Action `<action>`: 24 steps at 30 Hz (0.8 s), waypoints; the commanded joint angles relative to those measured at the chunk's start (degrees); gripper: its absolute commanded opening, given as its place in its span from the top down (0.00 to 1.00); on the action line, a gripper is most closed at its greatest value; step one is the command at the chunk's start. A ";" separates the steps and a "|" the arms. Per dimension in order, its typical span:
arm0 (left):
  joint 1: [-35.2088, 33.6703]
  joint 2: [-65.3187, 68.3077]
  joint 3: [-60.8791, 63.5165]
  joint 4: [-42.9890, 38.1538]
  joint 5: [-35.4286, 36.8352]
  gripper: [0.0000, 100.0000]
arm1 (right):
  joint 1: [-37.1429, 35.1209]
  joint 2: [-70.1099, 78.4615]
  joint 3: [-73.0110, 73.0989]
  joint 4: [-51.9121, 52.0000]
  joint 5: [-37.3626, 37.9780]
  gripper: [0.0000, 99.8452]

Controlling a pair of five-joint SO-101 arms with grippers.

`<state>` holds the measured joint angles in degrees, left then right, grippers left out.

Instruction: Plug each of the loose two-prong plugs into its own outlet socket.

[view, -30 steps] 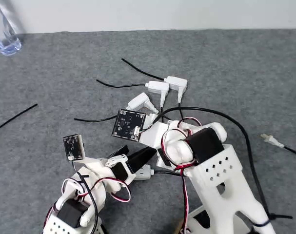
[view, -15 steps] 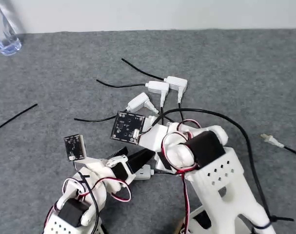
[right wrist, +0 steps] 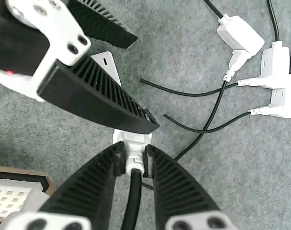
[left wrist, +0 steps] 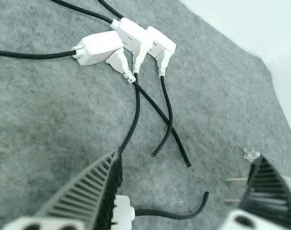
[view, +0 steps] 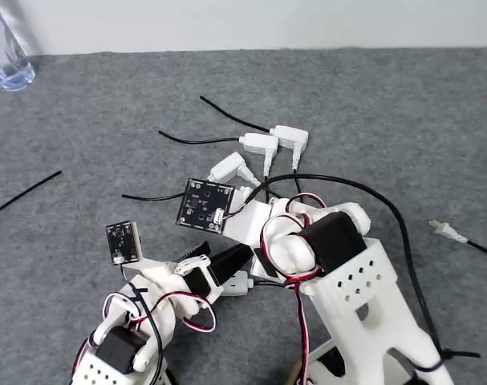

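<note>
My right gripper (right wrist: 134,147) is shut on a white plug (right wrist: 132,139), its cable running back between the fingers. The plug's two prongs (left wrist: 235,191) stick out beside one finger of my left gripper (left wrist: 187,157), which stands open. They point at a loose white socket (left wrist: 121,211) lying by the other finger; this socket (right wrist: 107,67) shows a slot. From above, the held plug (view: 237,282) lies just beside the left gripper (view: 227,269). Farther back, three white sockets (view: 259,144) each have a plug in them. Another loose plug (view: 444,230) lies far right.
A thick black cable (view: 387,208) loops around the right arm. Thin cable ends (left wrist: 152,154) trail from the three plugs. A clear bottle (view: 6,56) stands at the back left corner, and a stray black wire (view: 22,195) lies at the left.
The right arm's wrist has swung slightly left and away; the held plug stays about where it was. The left arm has barely moved.
</note>
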<state>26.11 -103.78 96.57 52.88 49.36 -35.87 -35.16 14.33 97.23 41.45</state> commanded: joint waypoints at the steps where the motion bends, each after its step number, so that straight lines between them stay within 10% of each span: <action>1: 0.18 -0.62 -0.66 0.35 -0.18 0.61 | -0.57 0.04 -0.70 0.40 0.79 0.99; 16: -28.48 -0.62 -4.70 5.27 -0.26 0.61 | -1.10 3.91 -2.37 -0.22 0.26 0.99; 24: -49.76 -0.53 0.13 9.85 -22.42 0.61 | -12.35 15.08 -7.65 -2.07 0.26 0.99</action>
<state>-12.92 -103.78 94.64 63.60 37.76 -45.19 -22.33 11.25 96.88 41.36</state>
